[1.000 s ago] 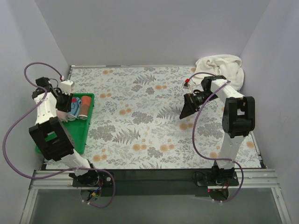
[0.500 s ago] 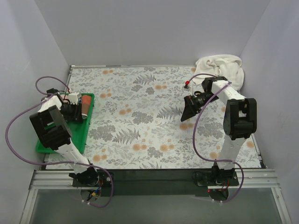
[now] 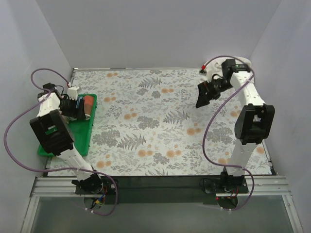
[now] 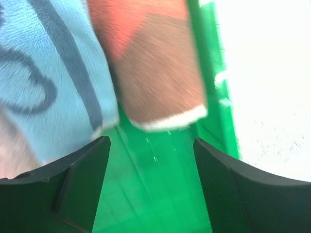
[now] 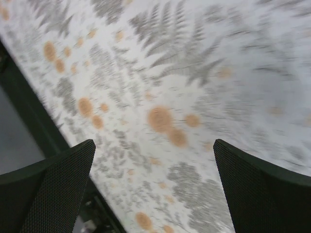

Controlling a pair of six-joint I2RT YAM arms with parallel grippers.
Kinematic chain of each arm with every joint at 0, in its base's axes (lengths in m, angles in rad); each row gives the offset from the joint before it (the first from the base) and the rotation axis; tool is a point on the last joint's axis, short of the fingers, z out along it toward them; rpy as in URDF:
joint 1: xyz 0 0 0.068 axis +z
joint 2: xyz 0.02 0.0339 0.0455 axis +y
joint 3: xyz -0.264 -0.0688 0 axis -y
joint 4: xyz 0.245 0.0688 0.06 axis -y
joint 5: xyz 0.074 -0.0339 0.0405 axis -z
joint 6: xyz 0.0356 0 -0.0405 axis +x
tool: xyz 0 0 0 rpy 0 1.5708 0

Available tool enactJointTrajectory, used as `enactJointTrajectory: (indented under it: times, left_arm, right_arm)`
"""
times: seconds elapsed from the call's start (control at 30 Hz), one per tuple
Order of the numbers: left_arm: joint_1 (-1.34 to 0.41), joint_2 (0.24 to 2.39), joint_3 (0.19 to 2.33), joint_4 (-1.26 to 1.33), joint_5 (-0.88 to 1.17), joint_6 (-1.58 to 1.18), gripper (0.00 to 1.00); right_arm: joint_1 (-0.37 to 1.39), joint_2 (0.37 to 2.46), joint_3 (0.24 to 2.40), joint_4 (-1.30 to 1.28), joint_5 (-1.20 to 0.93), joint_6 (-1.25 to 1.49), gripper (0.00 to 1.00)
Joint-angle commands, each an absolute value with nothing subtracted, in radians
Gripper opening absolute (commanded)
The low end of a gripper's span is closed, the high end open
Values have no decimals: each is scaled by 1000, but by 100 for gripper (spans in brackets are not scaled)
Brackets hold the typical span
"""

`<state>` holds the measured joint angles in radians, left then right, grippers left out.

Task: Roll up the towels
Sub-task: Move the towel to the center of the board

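The salmon-pink towel (image 3: pixel 89 105) lies rolled in the green tray (image 3: pixel 73 141) at the left, beside a rolled light-blue towel (image 4: pixel 48 73). In the left wrist view the salmon roll (image 4: pixel 155 73) lies just beyond my left gripper (image 4: pixel 150 143), which is open and empty above the tray floor. In the top view the left gripper (image 3: pixel 77 108) is over the far end of the tray. My right gripper (image 3: pixel 201 96) is open and empty above the floral cloth at the back right. The cream-white towel (image 3: pixel 246 61) is mostly hidden behind the right arm in the back right corner.
The floral tablecloth (image 3: pixel 155 126) covers the table, and the right wrist view (image 5: pixel 160 116) shows this cloth and the table's dark edge, blurred. White walls close in the left, back and right sides. Purple cables loop from both arms.
My right arm has swung from the mid-right of the table to the back right corner, now covering most of the cream towel. My left gripper shifted slightly within the tray's far end.
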<state>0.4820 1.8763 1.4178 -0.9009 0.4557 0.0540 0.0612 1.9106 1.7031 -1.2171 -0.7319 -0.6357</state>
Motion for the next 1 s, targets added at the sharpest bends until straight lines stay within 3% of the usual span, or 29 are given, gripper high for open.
enactJointTrajectory:
  times: [0.0,0.27,0.5,0.73,0.97]
  left_arm:
    - [477,1720,1485,-1025,489,155,66]
    - [430,1569,1508,-1048,603,190,73]
    - [374,1505,1474,-1011,664,135,75]
    - [370,1523,1430,-999,680,83,75]
    - [368,1560,1422,-989,686,32,75]
  right_arm:
    - [-34,1908,1914,-1131,-547,-537,99]
    - [-86,2137,2241,-878,-161,-410,99]
    - [-86,2186,2119,-479,-37,-299,94]
    - [-28,2370,2164,-426,-6,-457,87]
    - [66,2497,2154,-256,214,-609,87]
